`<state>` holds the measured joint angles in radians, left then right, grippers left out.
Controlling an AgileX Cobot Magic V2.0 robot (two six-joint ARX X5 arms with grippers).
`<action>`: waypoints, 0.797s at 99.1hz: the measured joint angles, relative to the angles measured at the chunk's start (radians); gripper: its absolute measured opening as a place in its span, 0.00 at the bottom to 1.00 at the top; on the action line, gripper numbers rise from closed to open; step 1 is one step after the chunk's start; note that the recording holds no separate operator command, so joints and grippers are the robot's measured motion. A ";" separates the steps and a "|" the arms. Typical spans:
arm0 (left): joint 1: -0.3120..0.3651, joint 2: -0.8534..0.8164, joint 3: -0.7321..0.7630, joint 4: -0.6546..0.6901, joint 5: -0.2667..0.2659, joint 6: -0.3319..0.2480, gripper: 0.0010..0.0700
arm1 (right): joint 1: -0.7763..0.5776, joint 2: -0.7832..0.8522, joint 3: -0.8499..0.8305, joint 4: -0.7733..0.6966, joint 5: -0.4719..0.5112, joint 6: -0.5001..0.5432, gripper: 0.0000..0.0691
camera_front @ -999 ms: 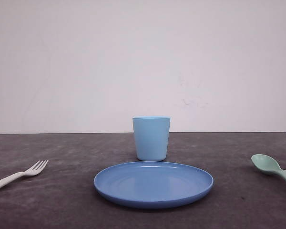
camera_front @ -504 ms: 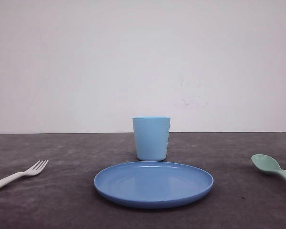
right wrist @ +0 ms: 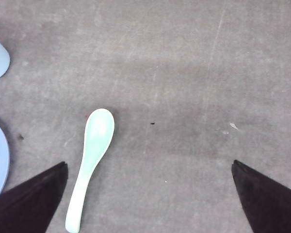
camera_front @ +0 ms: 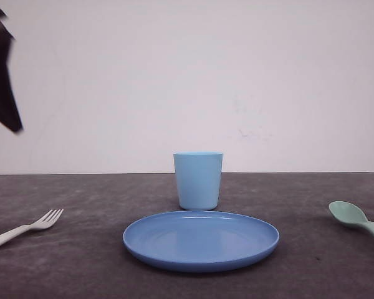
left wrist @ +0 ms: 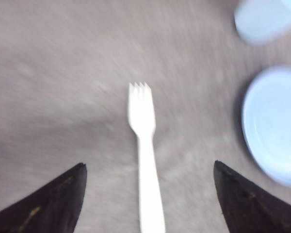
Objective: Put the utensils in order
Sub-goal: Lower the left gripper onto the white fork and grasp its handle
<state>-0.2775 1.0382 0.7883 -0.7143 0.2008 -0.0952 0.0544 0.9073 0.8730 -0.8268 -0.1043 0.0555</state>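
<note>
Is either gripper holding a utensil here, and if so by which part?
Nothing is held. The left gripper is open above the white fork, the right gripper open above the green spoon; both lie on the table.

A light blue cup (camera_front: 198, 180) stands just behind a round blue plate (camera_front: 201, 240) on the dark table (camera_front: 93, 261).

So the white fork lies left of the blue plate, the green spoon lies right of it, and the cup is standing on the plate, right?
Not quite: the cup stands on the table behind the plate, not on it, as the front view shows. The fork is left of the plate and the spoon right.
</note>
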 joint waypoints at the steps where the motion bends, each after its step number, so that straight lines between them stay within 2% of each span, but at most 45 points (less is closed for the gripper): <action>1: -0.006 0.009 0.000 0.001 -0.003 -0.001 0.72 | 0.000 0.000 0.000 0.000 0.000 0.000 0.99; 17: -0.097 0.153 0.000 0.017 -0.093 -0.008 0.72 | 0.000 0.000 0.000 0.000 0.000 0.000 0.99; 26: -0.127 0.226 0.000 0.061 -0.126 -0.013 0.72 | 0.000 0.000 0.000 0.000 0.000 0.000 0.99; 35: -0.145 0.286 0.000 0.107 -0.152 -0.022 0.71 | 0.000 0.000 0.000 -0.001 0.000 0.000 0.99; 43: -0.155 0.331 0.000 0.146 -0.172 -0.028 0.66 | 0.000 0.000 0.000 -0.005 0.000 0.000 0.99; 54: -0.162 0.373 0.000 0.186 -0.179 -0.037 0.61 | 0.000 0.000 0.000 -0.010 0.000 0.000 0.99; 68: -0.173 0.403 0.000 0.208 -0.230 -0.054 0.58 | 0.000 0.000 0.000 -0.018 0.000 0.000 0.99; 79: -0.176 0.417 0.000 0.210 -0.248 -0.063 0.54 | 0.000 0.000 0.000 -0.018 0.000 0.000 0.99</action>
<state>-0.4534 1.4555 0.7883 -0.5045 -0.0475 -0.1585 0.0544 0.9073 0.8730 -0.8452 -0.1047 0.0555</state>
